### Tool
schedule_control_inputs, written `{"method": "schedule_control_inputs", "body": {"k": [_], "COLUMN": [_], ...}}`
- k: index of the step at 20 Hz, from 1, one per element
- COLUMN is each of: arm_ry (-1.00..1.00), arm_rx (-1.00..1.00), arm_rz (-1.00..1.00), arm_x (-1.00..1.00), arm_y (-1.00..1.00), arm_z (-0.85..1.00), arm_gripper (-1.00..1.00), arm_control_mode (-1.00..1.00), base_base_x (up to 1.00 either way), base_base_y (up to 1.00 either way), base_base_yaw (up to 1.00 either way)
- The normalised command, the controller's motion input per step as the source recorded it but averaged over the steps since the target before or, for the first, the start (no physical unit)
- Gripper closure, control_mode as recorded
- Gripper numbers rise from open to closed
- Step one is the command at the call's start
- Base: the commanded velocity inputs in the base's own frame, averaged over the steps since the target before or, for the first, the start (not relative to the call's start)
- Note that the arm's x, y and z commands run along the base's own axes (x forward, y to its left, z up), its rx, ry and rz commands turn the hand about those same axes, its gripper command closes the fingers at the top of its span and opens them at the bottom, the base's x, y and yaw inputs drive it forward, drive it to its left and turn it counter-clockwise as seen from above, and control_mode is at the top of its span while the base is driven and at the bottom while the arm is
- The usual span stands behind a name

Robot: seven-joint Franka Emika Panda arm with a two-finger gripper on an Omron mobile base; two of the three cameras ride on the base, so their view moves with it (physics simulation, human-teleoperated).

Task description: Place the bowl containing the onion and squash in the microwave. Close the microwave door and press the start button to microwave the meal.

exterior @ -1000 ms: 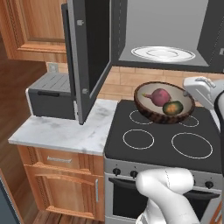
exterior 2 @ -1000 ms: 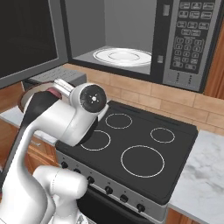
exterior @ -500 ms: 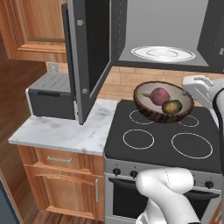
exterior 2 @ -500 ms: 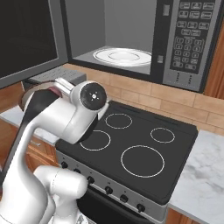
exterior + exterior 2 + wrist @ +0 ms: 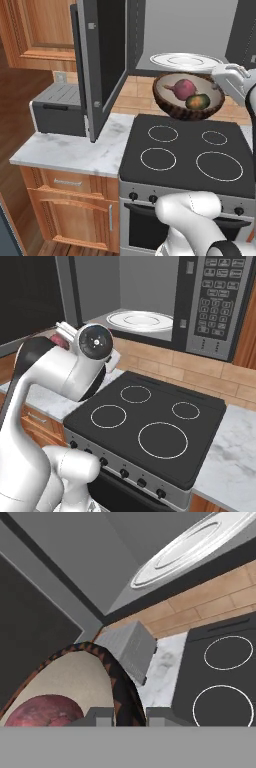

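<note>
So the hand (image 5: 128, 714) is pinched on the right rim of the bowl (image 5: 187, 96), one finger inside, one outside, holding it up in the air in front of the stove (image 5: 187, 152), just below the microwave (image 5: 185, 30) opening. The bowl is rough, dark and wood-like outside, tan inside, with the reddish onion (image 5: 184, 88) and green-orange squash (image 5: 198, 101) side by side. The microwave door (image 5: 102, 65) swings wide open to the left, and the white turntable plate (image 5: 185, 61) sits bare. A marble bench (image 5: 70, 147) is on the left.
</note>
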Motion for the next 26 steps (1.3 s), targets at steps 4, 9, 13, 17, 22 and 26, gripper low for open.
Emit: {"method": "schedule_control_inputs", "body": {"k": [4, 9, 13, 17, 22, 26], "arm_ry": [0.00, -0.01, -0.05, -0.01, 0.00, 0.02], "arm_rx": [0.00, 0.00, 0.00, 0.00, 0.01, 0.02], "arm_rz": [-0.26, -0.34, -0.33, -0.28, -0.21, -0.14], "arm_x": [0.00, 0.00, 0.10, 0.26, 0.42, 0.47], "arm_y": [-0.16, -0.19, -0.11, -0.13, -0.24, -0.31], "arm_z": [0.40, 0.18, 0.25, 0.18, 0.14, 0.21], "arm_gripper": [1.00, 1.00, 1.00, 1.00, 1.00, 1.00], "arm_control_mode": [-1.00, -1.00, -1.00, -1.00, -1.00, -1.00], "base_base_x": [0.00, 0.00, 0.00, 0.00, 0.00, 0.00], "base_base_y": [0.00, 0.00, 0.00, 0.00, 0.00, 0.00], "base_base_yaw": [0.00, 0.00, 0.00, 0.00, 0.00, 0.00]}}
